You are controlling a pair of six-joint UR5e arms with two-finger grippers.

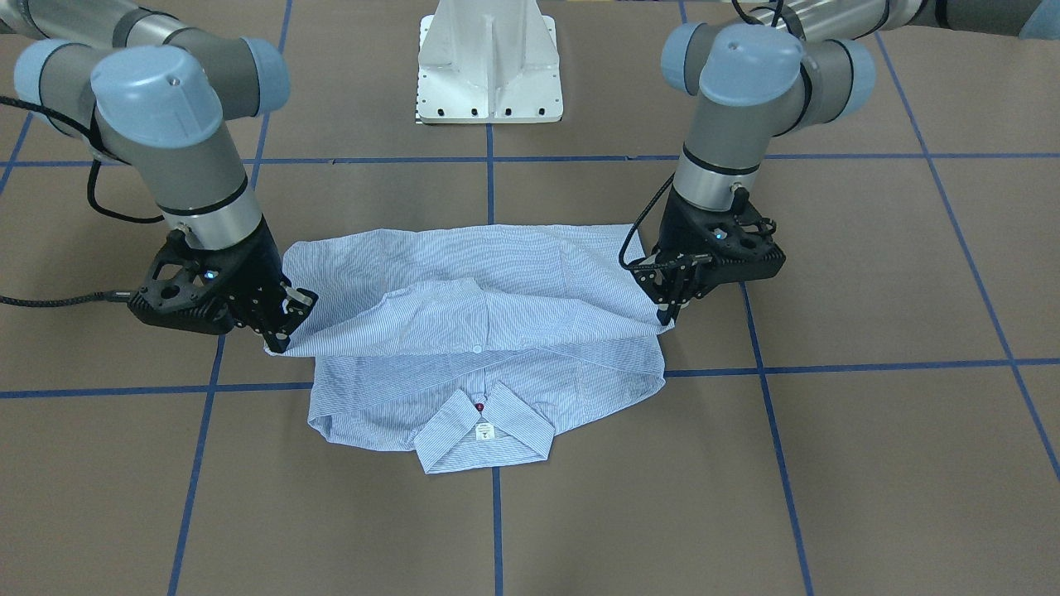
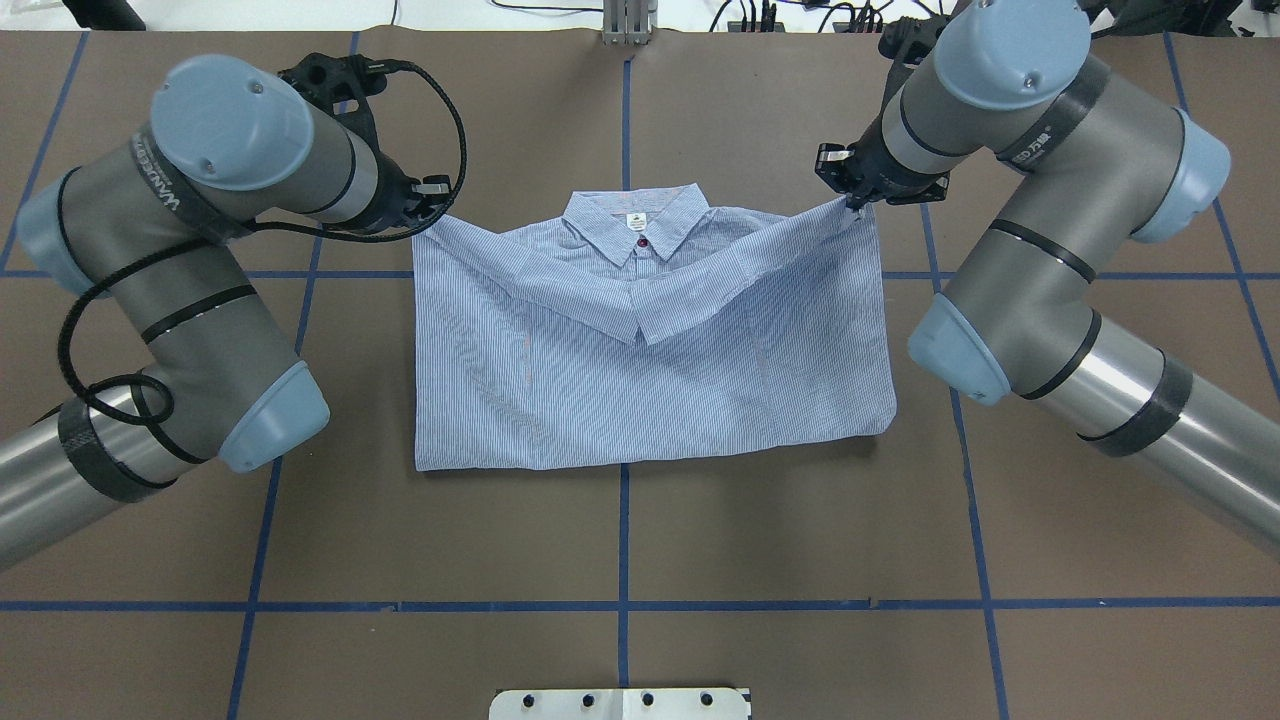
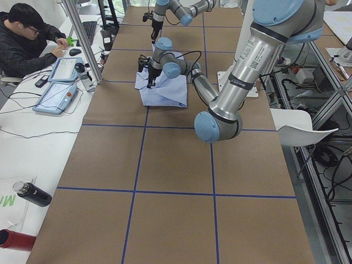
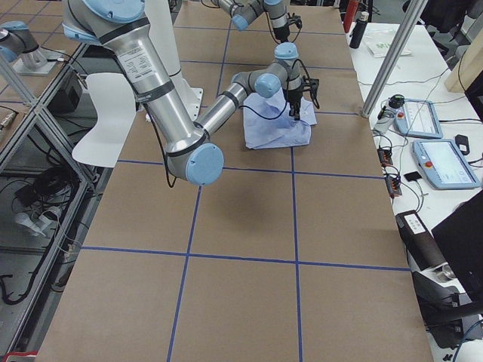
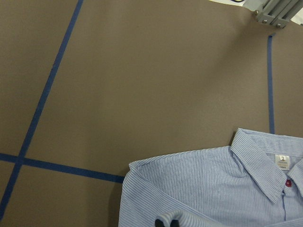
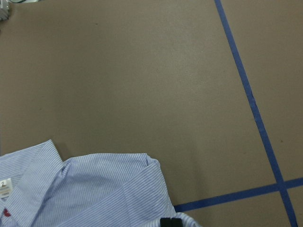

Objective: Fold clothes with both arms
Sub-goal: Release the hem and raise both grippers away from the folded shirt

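The light blue striped shirt point(image 1: 489, 331) point(image 2: 650, 380) lies on the brown table, collar point(image 2: 637, 225) on the side away from the robot. Its lower half is doubled over toward the collar. My left gripper point(image 2: 437, 212) point(image 1: 667, 316) is shut on the folded layer's corner on its side, lifting it well off the table. My right gripper point(image 2: 856, 205) point(image 1: 277, 338) is shut on the opposite corner. The left wrist view shows the shirt point(image 5: 213, 189) and a pinched bit of cloth at the bottom edge. In the right wrist view the shirt point(image 6: 94, 189) fills the lower left.
The white pedestal base point(image 1: 489, 66) stands behind the shirt on the robot's side. Blue tape lines point(image 2: 625, 520) cross the table. A person point(image 3: 27, 38) sits at a side desk with a teach pendant point(image 3: 55, 93). A dark bottle point(image 3: 30, 193) stands there too.
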